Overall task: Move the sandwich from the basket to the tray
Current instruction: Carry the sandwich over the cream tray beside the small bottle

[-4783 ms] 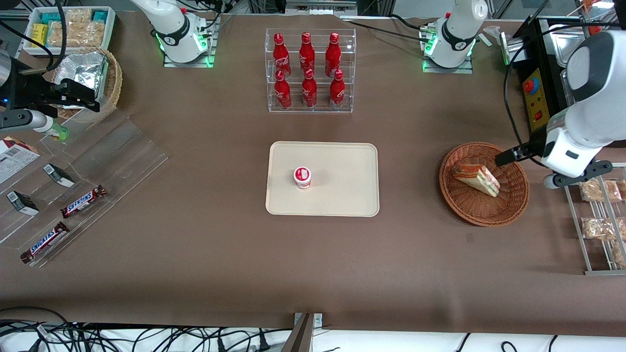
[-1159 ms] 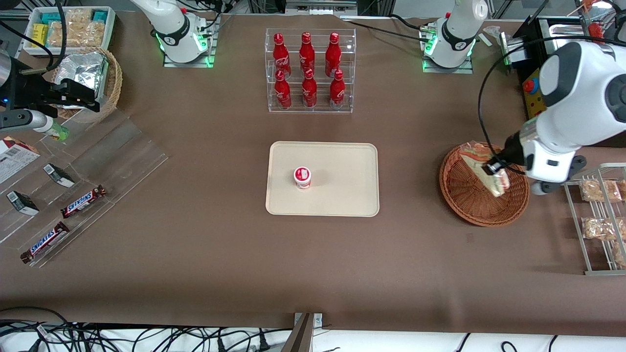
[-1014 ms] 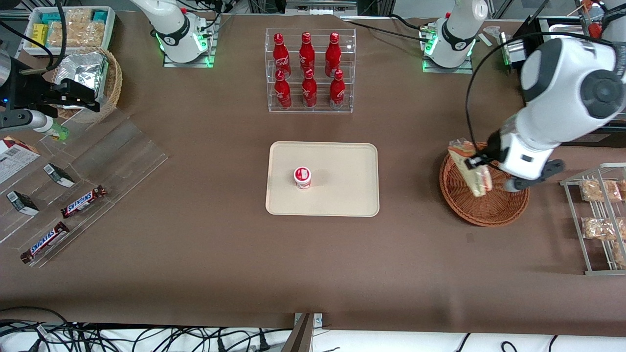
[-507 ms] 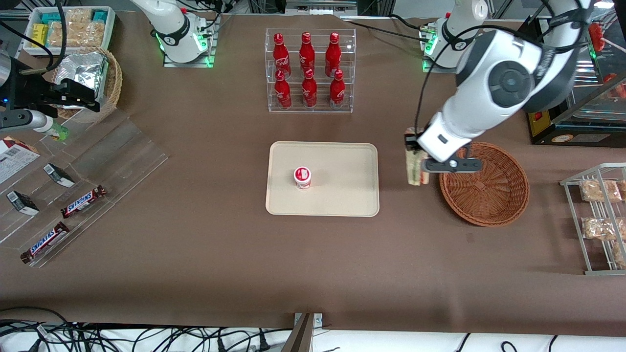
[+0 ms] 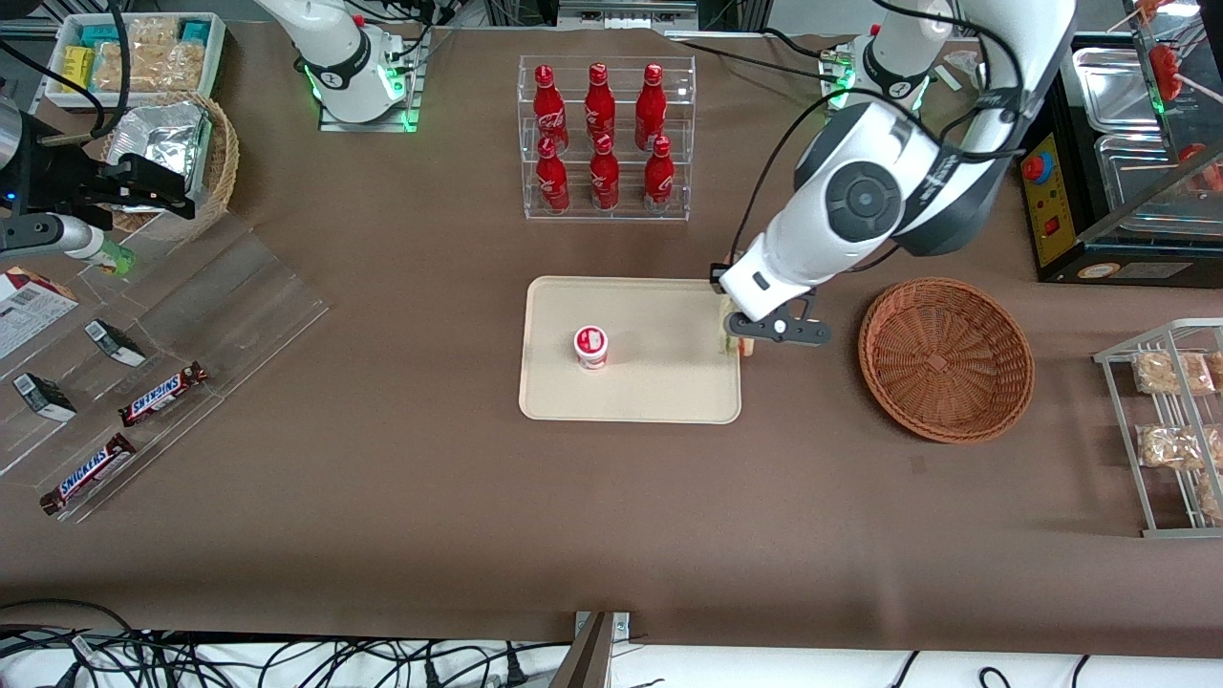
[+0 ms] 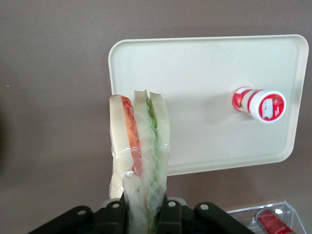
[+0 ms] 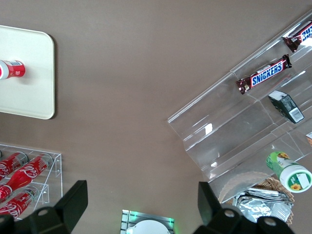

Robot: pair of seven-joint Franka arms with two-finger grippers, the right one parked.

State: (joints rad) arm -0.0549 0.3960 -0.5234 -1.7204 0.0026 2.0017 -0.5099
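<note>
Your end effector (image 5: pixel 734 330) hangs over the edge of the cream tray (image 5: pixel 659 392) on the side toward the working arm's end of the surface (image 5: pixel 611 516), and it is clamped on the wrapped sandwich (image 5: pixel 734 342). In the left wrist view you can see the sandwich (image 6: pixel 140 161) pinched between the black fingers (image 6: pixel 115 218), held on edge with its white bread, red and green layers pointing away from the end effector (image 6: pixel 141 219) and down at the rim of the tray (image 6: pixel 204 63). A small red-and-white pot (image 5: pixel 591 346) stands on the tray, well apart from the sandwich. The reddish-brown wicker basket (image 5: pixel 946 358) sits on the surface beside the tray, toward the working arm's end, with nothing in it. A clear rack of red bottles (image 5: pixel 605 139) stands farther from the front camera than the tray.
</note>
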